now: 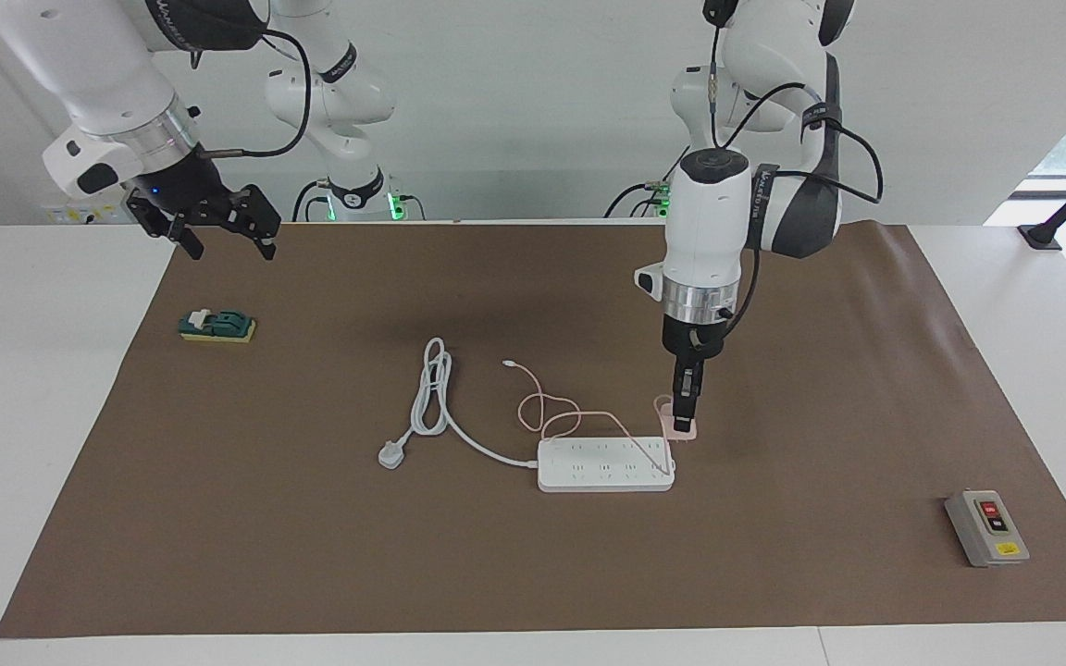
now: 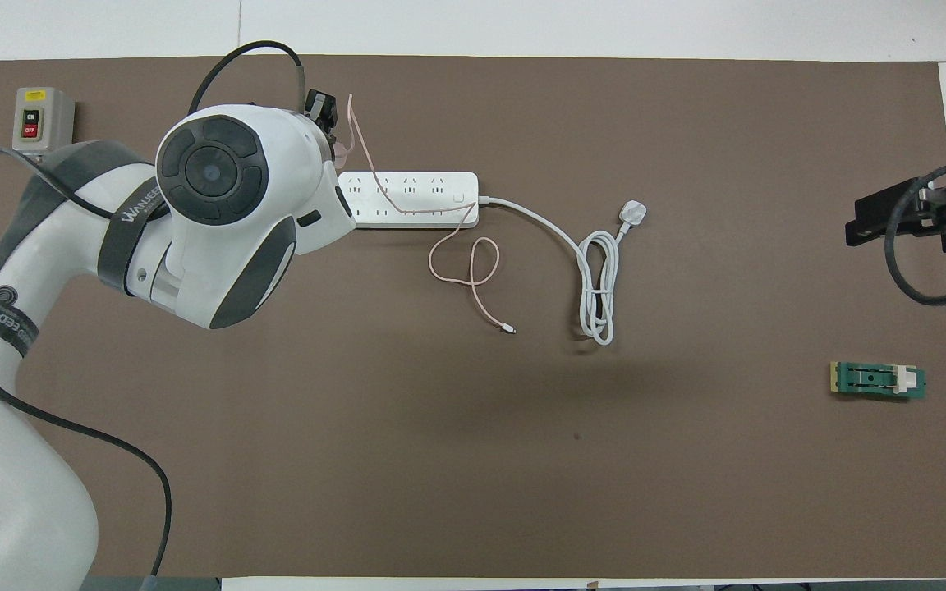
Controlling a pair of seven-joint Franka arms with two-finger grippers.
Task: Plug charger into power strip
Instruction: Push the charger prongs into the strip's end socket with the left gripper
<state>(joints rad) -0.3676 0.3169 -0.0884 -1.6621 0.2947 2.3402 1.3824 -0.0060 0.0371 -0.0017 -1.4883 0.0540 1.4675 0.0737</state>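
The pale-pink charger (image 1: 678,424) is gripped by my left gripper (image 1: 684,413), which points down at a slant and is shut on it. It hangs well above the end of the white power strip (image 1: 605,464) that lies toward the left arm's end of the table and does not touch the strip. Its thin pink cable (image 1: 547,413) runs across the strip and loops on the mat nearer to the robots. From overhead the left arm hides most of the charger (image 2: 345,151) and one end of the power strip (image 2: 407,199). My right gripper (image 1: 230,248) hangs open and empty over the mat's edge at the right arm's end.
The strip's thick white cord (image 1: 431,388) lies coiled on the brown mat and ends in a three-pin plug (image 1: 391,454). A grey box with red and black buttons (image 1: 986,527) sits at the left arm's end. A green block (image 1: 216,325) sits at the right arm's end.
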